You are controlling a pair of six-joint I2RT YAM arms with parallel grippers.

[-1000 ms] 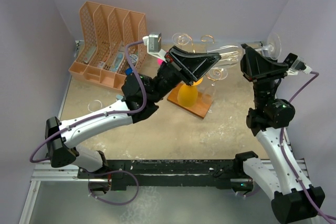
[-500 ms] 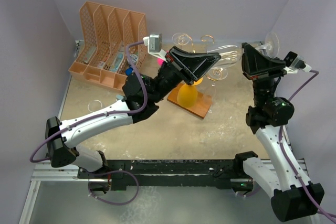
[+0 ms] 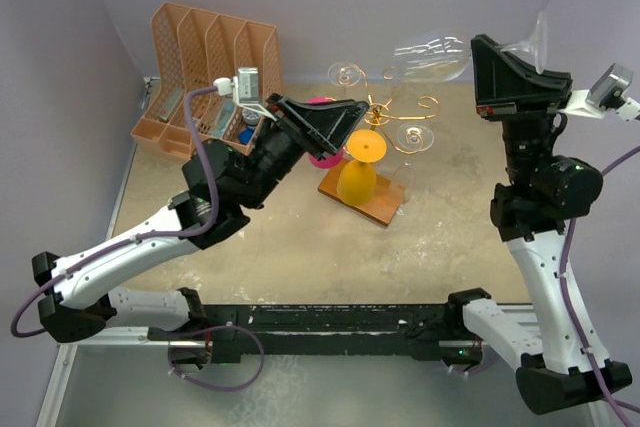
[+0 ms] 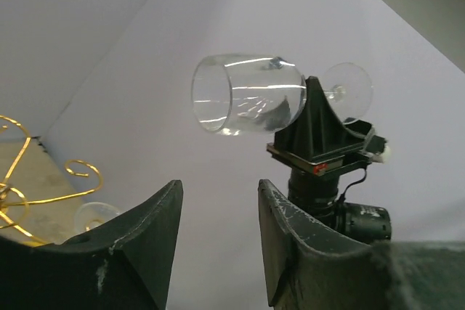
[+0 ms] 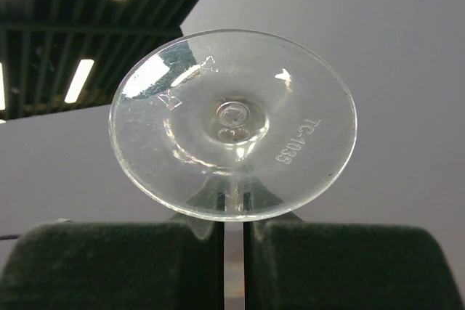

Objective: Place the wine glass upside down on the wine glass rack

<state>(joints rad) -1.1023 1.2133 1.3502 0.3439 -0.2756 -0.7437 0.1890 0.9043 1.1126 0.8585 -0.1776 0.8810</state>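
The clear wine glass [image 3: 430, 57] lies on its side in the air above the back of the table, bowl pointing left. My right gripper [image 3: 503, 47] is shut on its stem, next to the bowl. In the left wrist view the bowl [image 4: 247, 103] hangs well beyond my left gripper [image 4: 218, 186], which is open and empty. From above, the left gripper [image 3: 352, 119] sits left of the wine glass rack [image 3: 385, 112], gold wire curls on a brown wooden base [image 3: 372, 205].
An orange-yellow glass [image 3: 358, 175] hangs upside down on the rack, with a pink object [image 3: 322, 157] beside it behind my left fingers. Two clear glass feet [image 3: 415, 137] show among the curls. An orange file organizer [image 3: 210, 57] stands at the back left.
My left gripper opened, let go of the glass bowl and drew back to the left. My right gripper shut on the stem and carried the glass upward.
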